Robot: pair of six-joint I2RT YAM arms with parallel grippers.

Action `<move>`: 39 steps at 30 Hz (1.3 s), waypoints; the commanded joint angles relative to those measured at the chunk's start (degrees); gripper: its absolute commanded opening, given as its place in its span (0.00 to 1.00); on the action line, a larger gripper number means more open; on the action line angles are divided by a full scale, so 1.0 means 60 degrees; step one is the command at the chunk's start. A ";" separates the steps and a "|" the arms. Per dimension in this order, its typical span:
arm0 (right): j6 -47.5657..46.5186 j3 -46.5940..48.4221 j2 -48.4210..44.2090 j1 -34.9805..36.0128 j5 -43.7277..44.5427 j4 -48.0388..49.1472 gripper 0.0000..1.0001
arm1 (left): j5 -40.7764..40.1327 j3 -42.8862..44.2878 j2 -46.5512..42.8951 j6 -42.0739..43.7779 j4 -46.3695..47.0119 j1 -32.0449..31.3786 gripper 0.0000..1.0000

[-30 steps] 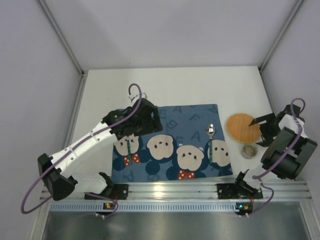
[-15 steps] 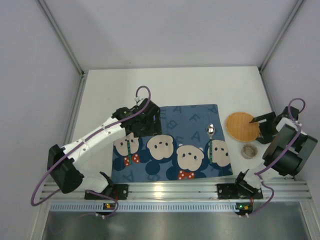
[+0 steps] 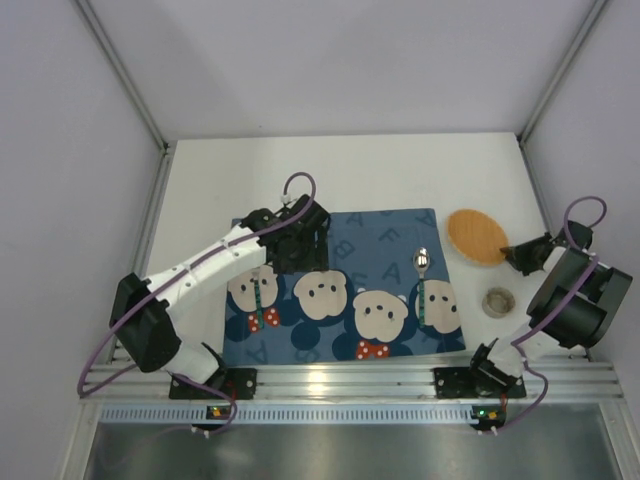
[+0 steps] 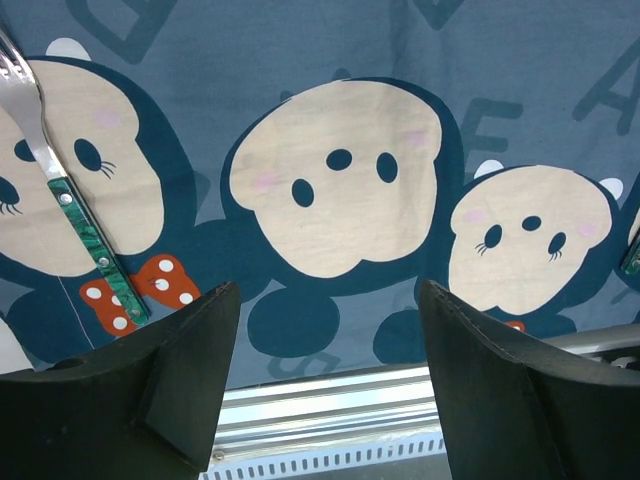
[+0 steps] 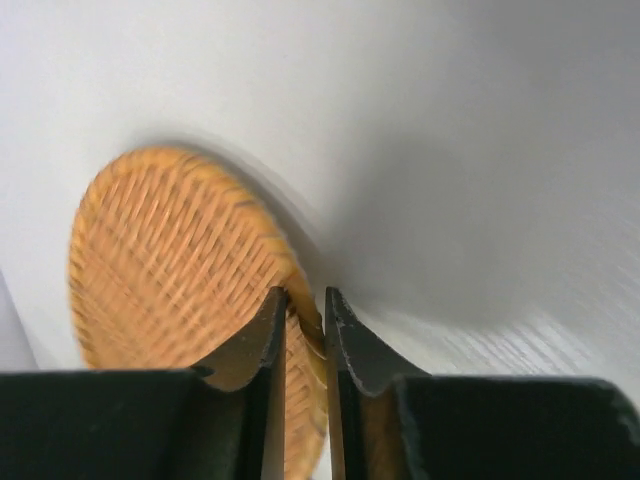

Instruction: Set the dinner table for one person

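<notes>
Here our right fingers (image 5: 262, 335) pinch the woven disc (image 5: 170, 260) at the placemat's (image 3: 372, 240) two o'clock; our left fingers (image 4: 190, 360) gape.

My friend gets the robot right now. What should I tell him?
Left gripper: open, empty, hovering over the placemat.
Right gripper: shut on the rim of the wicker disc, over the table right of the placemat. I cannot tell if the disc is lifted.
Done: the fork lies on the placemat's left side and the spoon on its right.
Left: the disc and the small cup are both off the placemat. The disc probably goes in the middle next.
</notes>
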 commanded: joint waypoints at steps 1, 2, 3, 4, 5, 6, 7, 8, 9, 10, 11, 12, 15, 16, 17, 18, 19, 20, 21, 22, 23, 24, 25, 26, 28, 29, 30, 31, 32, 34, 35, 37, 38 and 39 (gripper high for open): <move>-0.0702 -0.0367 0.0175 0.0073 0.0317 0.0286 0.10 | 0.0077 0.0476 0.0098 0.0168 -0.0072 0.0050 0.77; -0.0746 -0.0440 0.0117 0.0073 0.0216 0.0388 0.04 | 0.0135 0.0506 0.0128 0.0168 -0.0101 0.0050 0.77; -0.0746 -0.0469 0.0131 0.0073 0.0142 0.0404 0.00 | 0.0136 0.0506 0.0142 0.0110 -0.0101 0.0035 0.77; -0.0732 -0.0484 0.0131 0.0073 -0.0120 0.0419 0.00 | 0.0136 0.0491 0.0143 0.0080 -0.0101 0.0050 0.77; -0.0688 -0.0513 0.0044 0.0087 -0.0282 0.0462 0.00 | 0.0136 0.0448 0.0114 0.0036 -0.0086 0.0050 0.76; -0.0644 -0.0543 -0.0058 0.0102 -0.0399 0.0477 0.00 | 0.0150 0.0331 0.0041 -0.0037 -0.0057 0.0035 0.76; -0.0586 -0.0557 -0.0233 0.0146 -0.0531 0.0463 0.00 | 0.0136 0.0243 -0.0032 -0.0081 0.0030 0.0035 0.76; -0.0498 -0.0514 -0.0641 0.0262 -0.0561 0.0434 0.00 | 0.0121 0.0155 -0.0120 -0.0139 0.0074 0.0050 0.76; -0.0468 -0.0456 -0.0877 0.0350 -0.0576 0.0346 0.00 | 0.0107 -0.0049 -0.0310 -0.0227 0.0133 0.0035 0.76; -0.0424 -0.0237 -0.1097 0.0424 -0.0533 0.0099 0.00 | 0.0107 -0.0152 -0.0398 -0.0271 0.0250 0.0050 0.77; -0.0279 -0.0105 -0.1491 0.0627 -0.0518 -0.0019 0.00 | 0.0092 -0.0226 -0.0486 -0.0301 0.0280 0.0050 0.78; -0.0190 0.0056 -0.1698 0.0731 -0.0518 -0.0137 0.00 | 0.0063 -0.0357 -0.0647 -0.0373 0.0309 0.0050 0.78; 0.0205 0.0832 -0.2226 0.1243 -0.0562 -0.0561 0.00 | -0.0069 -0.0403 -0.0954 -0.0447 0.0324 0.0050 0.81; 0.0293 0.1269 -0.2329 0.1390 -0.0576 -0.0751 0.00 | -0.0185 -0.0373 -0.1000 -0.0447 0.0309 0.0050 0.81; 0.0497 0.1491 -0.2533 0.1667 -0.0576 -0.0855 0.00 | -0.0259 -0.0344 -0.1101 -0.0462 0.0280 0.0050 0.83; 0.0557 0.1711 -0.2608 0.1814 -0.0591 -0.0972 0.00 | -0.0347 -0.0271 -0.1248 -0.0491 0.0236 0.0064 0.83; 0.0630 0.2191 -0.2652 0.1975 -0.0606 -0.1292 0.00 | -0.0550 -0.0227 -0.1321 -0.0506 0.0193 0.0065 0.84; 0.0732 0.2414 -0.2725 0.2311 -0.0591 -0.1455 0.00 | -0.0640 -0.0169 -0.1395 -0.0506 0.0076 0.0065 0.84; 0.0806 0.2576 -0.2798 0.2459 -0.0606 -0.1572 0.00 | -0.0756 -0.0066 -0.1584 -0.0521 0.0002 0.0065 0.84; 0.0952 0.2809 -0.2886 0.2620 -0.0562 -0.1704 0.00 | -0.0946 -0.0007 -0.1673 -0.0535 -0.0071 0.0079 0.84; 0.1040 0.2899 -0.3061 0.2926 -0.0576 -0.1749 0.00 | -0.1035 0.0037 -0.1761 -0.0535 -0.0159 0.0108 0.85; 0.1099 0.2986 -0.3149 0.3074 -0.0576 -0.1807 0.00 | -0.1123 0.0095 -0.1979 -0.0550 -0.0304 0.0138 0.85; 0.1158 0.3074 -0.3252 0.3235 -0.0489 -0.1909 0.00 | -0.1196 0.0110 -0.2083 -0.0550 -0.0393 0.0152 0.85; 0.1347 0.3061 -0.3485 0.3512 -0.0460 -0.1910 0.00 | -0.1357 0.0096 -0.2345 -0.0608 -0.0524 0.0153 0.85; 0.1582 0.2988 -0.3721 0.3821 -0.0474 -0.1954 0.00 | -0.1504 0.0037 -0.2624 -0.0681 -0.0686 0.0182 0.85; 0.1786 0.2958 -0.3925 0.4258 -0.0474 -0.1983 0.00 | -0.1563 -0.0021 -0.2771 -0.0725 -0.0759 0.0182 0.85; 0.1875 0.2886 -0.4028 0.4523 -0.0459 -0.1984 0.00 | -0.1694 -0.0167 -0.3106 -0.0813 -0.0818 0.0182 0.86; 0.2021 0.2769 -0.4116 0.4830 -0.0416 -0.2013 0.00 | -0.1753 -0.0240 -0.3269 -0.0872 -0.0920 0.0196 0.86; 0.2095 0.2681 -0.4349 0.5544 -0.0314 -0.2071 0.00 | -0.1797 -0.0328 -0.3459 -0.0930 -0.0994 0.0196 0.87; 0.2270 0.2389 -0.4541 0.6425 -0.0036 -0.2086 0.00 | -0.1973 -0.0606 -0.4001 -0.1106 -0.1183 0.0196 0.89; 0.2329 0.2285 -0.4716 0.7257 0.0096 -0.2086 0.00 | -0.2060 -0.0752 -0.4351 -0.1165 -0.1243 0.0196 0.89; 0.2505 0.1935 -0.4732 0.8038 0.0389 -0.1926 0.00 | -0.2207 -0.0900 -0.4704 -0.1340 -0.1345 0.0196 0.91; 0.2578 0.1831 -0.4631 0.8665 0.0448 -0.1838 0.00 | -0.2266 -0.1045 -0.4996 -0.1457 -0.1448 0.0196 0.92; 0.2623 0.1700 -0.4557 0.8932 0.0478 -0.1707 0.00 | -0.2324 -0.1105 -0.5158 -0.1516 -0.1507 0.0196 0.92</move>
